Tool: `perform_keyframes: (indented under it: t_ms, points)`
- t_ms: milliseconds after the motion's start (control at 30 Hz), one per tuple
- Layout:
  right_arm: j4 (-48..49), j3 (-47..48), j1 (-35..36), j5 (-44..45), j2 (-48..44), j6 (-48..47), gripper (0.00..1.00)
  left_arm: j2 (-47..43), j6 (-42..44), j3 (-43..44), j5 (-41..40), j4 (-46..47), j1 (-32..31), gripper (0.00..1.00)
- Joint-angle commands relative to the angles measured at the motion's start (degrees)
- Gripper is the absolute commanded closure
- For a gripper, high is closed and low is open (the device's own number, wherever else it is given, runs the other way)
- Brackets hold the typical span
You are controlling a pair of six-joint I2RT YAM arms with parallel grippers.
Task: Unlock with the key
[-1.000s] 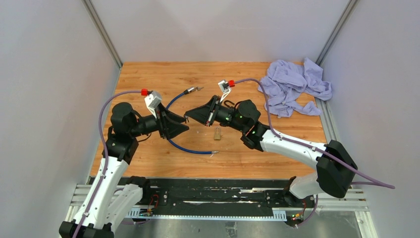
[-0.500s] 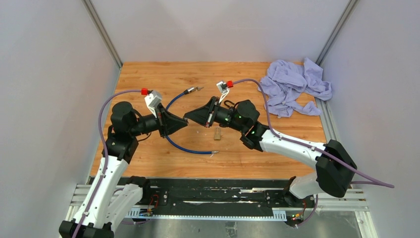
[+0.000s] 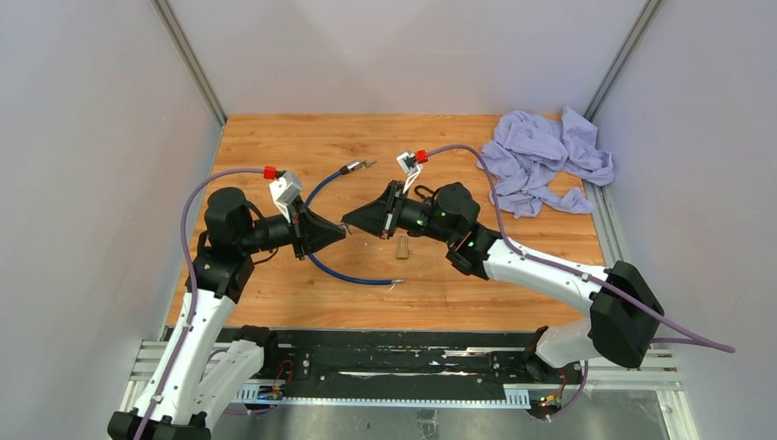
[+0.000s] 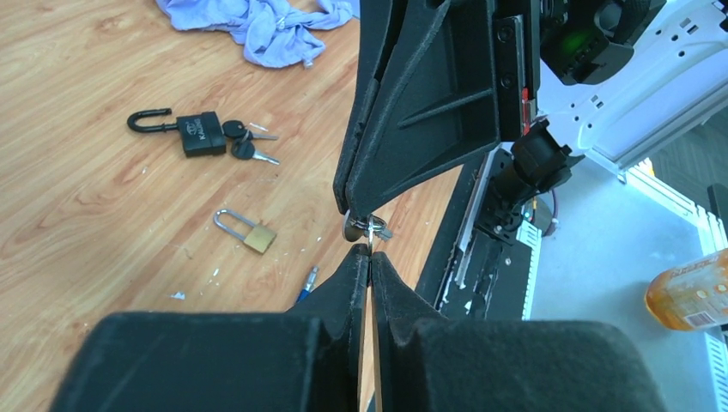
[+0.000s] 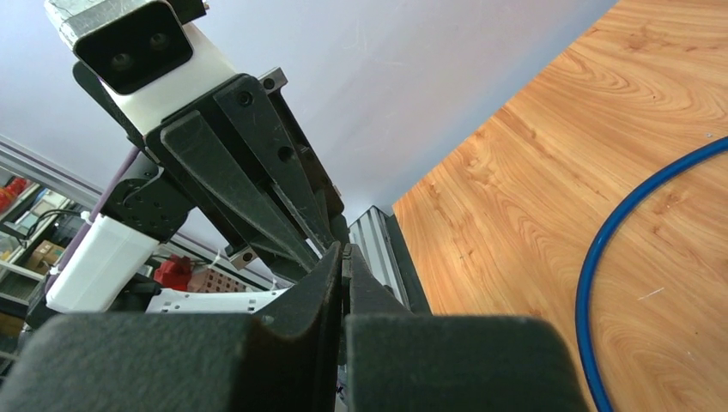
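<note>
"Looking at the left tool (image 4: 369, 256), how would you say its fingers stand?"

"Narrowed to a thin slit, tips pinched on the lower end of the small silver key (image 4: 367, 229). From above, that tool (image 3: 341, 231) points toward the middle of the desk (image 3: 275, 147), up in the air."

"And the other one?"

"The right tool (image 4: 348, 215) meets it tip to tip. It is pressed shut too, with the key's round head caught at its very point. So both have hold of the key, one at each end, well above the wood."

"Where's the lock, then?"

"The brass padlock (image 4: 247, 233) lies flat on the desk, shackle closed, below the two tips and off toward the right arm's side. Nothing is touching it. In the top view the padlock (image 3: 401, 246) sits just under the right arm."

"What else is around?"

"A black padlock (image 4: 193, 133) farther back, shackle swung open, with a pair of keys beside its body. A blue cable (image 3: 339, 270) curves across the boards beneath the left tool. A crumpled lilac cloth (image 3: 541, 160) is heaped in the far right corner."
</note>
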Motion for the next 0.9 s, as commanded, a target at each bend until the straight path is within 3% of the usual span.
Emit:
perform_keyframes:
  t_ms: [0, 100, 167, 233, 333, 500, 633, 767, 867]
  points:
    - [-1.9, 2.7, 0.5, -2.7, -1.6, -2.7, 0.99, -0.6, 3.0, 2.5, 1.7, -2.2, -0.2, 0.95]
    - [-2.5, 3.4, 0.5, -5.0, -1.0, -2.9, 0.98, -0.3, 5.9, 3.5, 2.0, -4.1, -0.2, 1.00]
    - [-3.7, 4.3, 0.6, -6.5, -0.8, -3.3, 0.85, 0.0, 11.3, 5.1, 2.0, -7.6, -0.2, 1.00]
    - [-6.3, 6.2, 0.5, -7.8, -1.1, -4.5, 0.66, 0.8, 21.1, 7.8, 1.3, -16.6, -0.2, 1.00]
    - [-13.1, 8.8, -0.1, -7.9, -2.5, -8.5, 0.55, 3.1, 45.2, 12.4, -2.0, -30.3, -0.4, 1.00]
    - [-18.5, 9.3, -3.0, -5.1, -6.9, -11.6, 0.52, 3.5, 83.5, 15.3, -18.8, -43.1, -4.5, 1.00]
    - [-20.8, 8.5, -4.9, -2.9, -9.1, -12.9, 0.52, -0.5, 109.9, 11.7, -28.7, -43.3, -7.2, 1.00]
    - [-21.8, 8.0, -5.8, -1.2, -9.6, -13.3, 0.51, -6.7, 139.5, 5.5, -31.4, -41.1, -7.2, 1.00]
    - [-22.2, 8.0, -5.9, -0.9, -9.1, -13.2, 0.50, -11.2, 154.1, 0.1, -29.9, -34.4, -7.2, 1.00]
